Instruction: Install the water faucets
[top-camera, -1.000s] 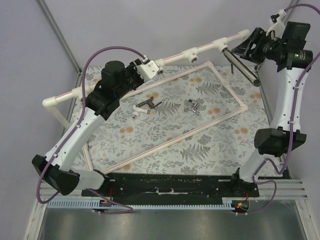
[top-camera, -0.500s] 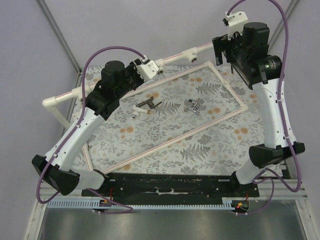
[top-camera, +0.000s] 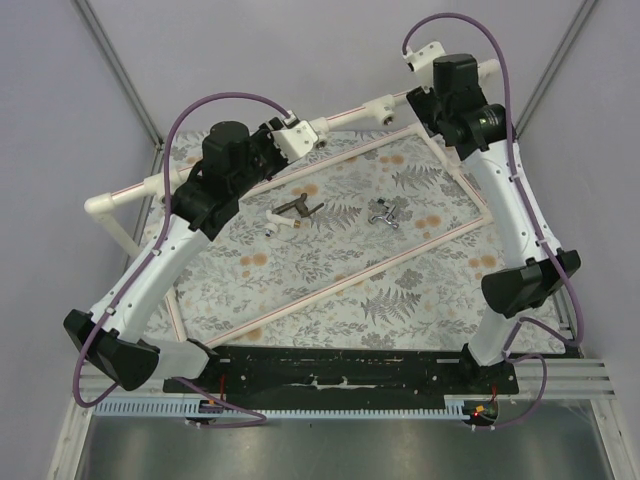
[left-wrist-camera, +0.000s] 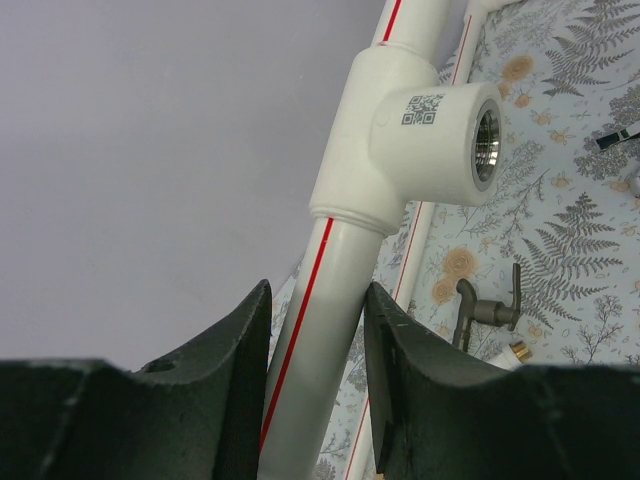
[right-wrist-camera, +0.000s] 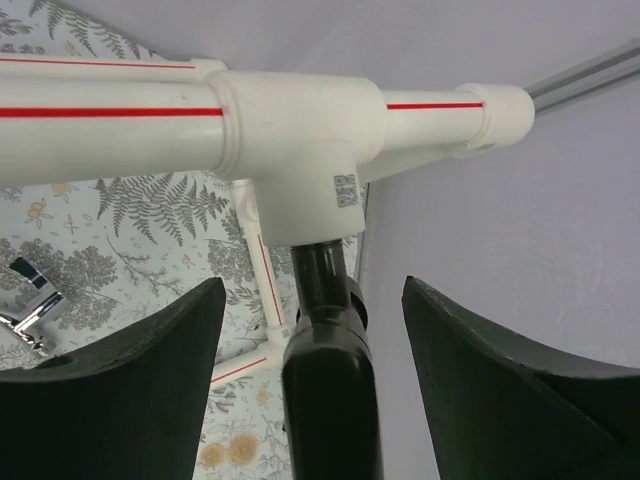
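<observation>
The long dark faucet (right-wrist-camera: 325, 380) stands with its end in a tee socket (right-wrist-camera: 300, 130) of the white pipe frame (top-camera: 140, 186). In the top view my right gripper (top-camera: 443, 108) hides it. My right gripper (right-wrist-camera: 312, 285) is open, its jaws wide on either side of that faucet and apart from it. My left gripper (top-camera: 283, 143) is shut on the frame's upper pipe (left-wrist-camera: 330, 300), just below another tee socket (left-wrist-camera: 440, 145). The shorter dark faucet with the white end (top-camera: 295, 212) lies on the mat and shows in the left wrist view (left-wrist-camera: 490, 312). The silver cross-handled faucet (top-camera: 385, 215) lies to its right and shows in the right wrist view (right-wrist-camera: 25, 300).
The frame's lower rectangle (top-camera: 380, 270) lies on the floral mat (top-camera: 330, 270), around both loose faucets. Grey backdrop walls and a metal post (top-camera: 115, 65) close the far side. Purple cables (top-camera: 215, 100) loop over both arms. A black base rail (top-camera: 340, 368) runs along the near edge.
My right arm has swung left and turned, coming from out at the right up to the long dark faucet in the tee socket. Its jaws now stand open. My left arm has not moved.
</observation>
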